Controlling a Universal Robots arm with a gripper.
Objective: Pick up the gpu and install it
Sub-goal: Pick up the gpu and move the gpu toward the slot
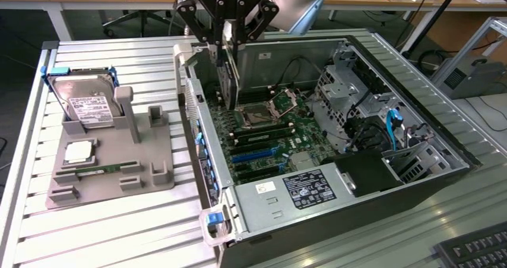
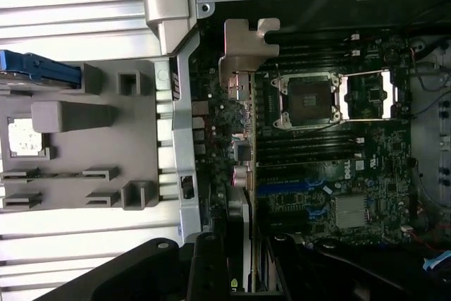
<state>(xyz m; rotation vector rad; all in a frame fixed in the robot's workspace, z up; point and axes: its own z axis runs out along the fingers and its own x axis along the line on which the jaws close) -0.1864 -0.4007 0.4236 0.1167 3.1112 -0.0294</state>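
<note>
My gripper (image 1: 228, 37) is shut on the gpu (image 1: 230, 72), a thin dark card with a silvery end bracket (image 2: 242, 68). The card hangs upright, edge down, inside the open computer case (image 1: 412, 107), near the case's rear wall. Its lower edge sits well above the motherboard (image 1: 273, 140), beside the CPU socket (image 1: 262, 112). The blue expansion slots (image 1: 253, 155) lie further toward the front of the board, apart from the card. In the wrist view the card runs edge-on from between my fingers (image 2: 211, 266) toward the socket (image 2: 310, 100).
A grey parts holder (image 1: 111, 161) stands at the exterior view's left, carrying a hard drive (image 1: 89, 104), a processor chip (image 1: 79, 152) and a memory stick (image 1: 99, 170). The power supply (image 1: 289, 196), drive cage (image 1: 348, 95) and cables crowd the case. A keyboard (image 1: 475, 250) lies at the lower right.
</note>
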